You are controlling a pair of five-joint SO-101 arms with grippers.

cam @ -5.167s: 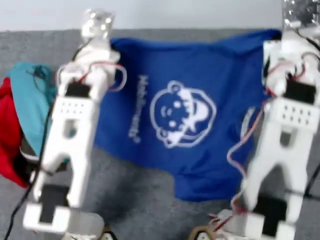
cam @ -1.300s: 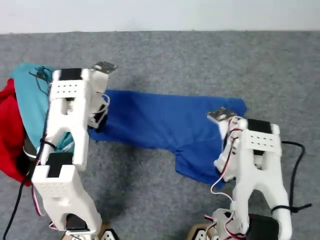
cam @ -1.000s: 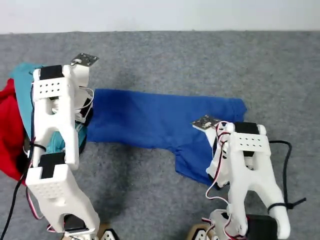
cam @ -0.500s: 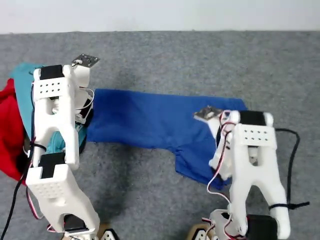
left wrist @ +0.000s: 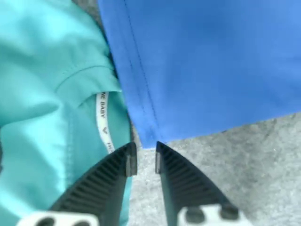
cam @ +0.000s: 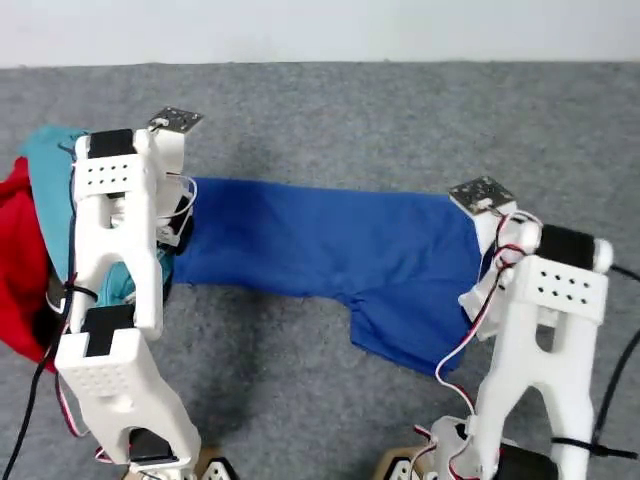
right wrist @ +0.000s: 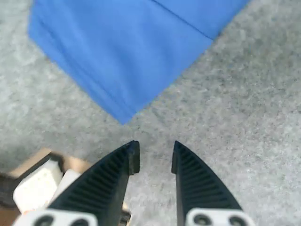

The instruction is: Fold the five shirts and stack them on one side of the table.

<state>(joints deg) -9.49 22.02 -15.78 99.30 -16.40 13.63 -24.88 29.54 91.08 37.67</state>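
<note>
The grey table (cam: 400, 110) carries the blue shirt (cam: 330, 245) as one long band. Its long axis runs side to side between the two arms, and one sleeve (cam: 410, 325) juts from the band toward the robot's base on the right. At the left end of the table, the teal shirt (cam: 50, 200) lies bunched on the red shirt (cam: 18, 270), unfolded, with the teal one touching the blue shirt's left end.

The left arm (cam: 115, 260) stands over the band's left end and the right arm (cam: 545, 330) over its right end, so each has a short edge of the shirt beneath it.

The left gripper (left wrist: 146, 157) has its jaws parted by a narrow gap with nothing between them. Its tips sit right at the hemmed corner of the blue shirt (left wrist: 197, 66), where that corner meets the teal shirt (left wrist: 42, 70).

The right gripper (right wrist: 154, 157) is spread wider and holds nothing. It hangs over bare table, and the nearest blue corner (right wrist: 122, 56) lies just ahead of its tips, apart from them.

The left gripper is the nearer to cloth. A next fold likely runs along the long axis, and the right gripper first needs to reach forward onto its corner.
</note>
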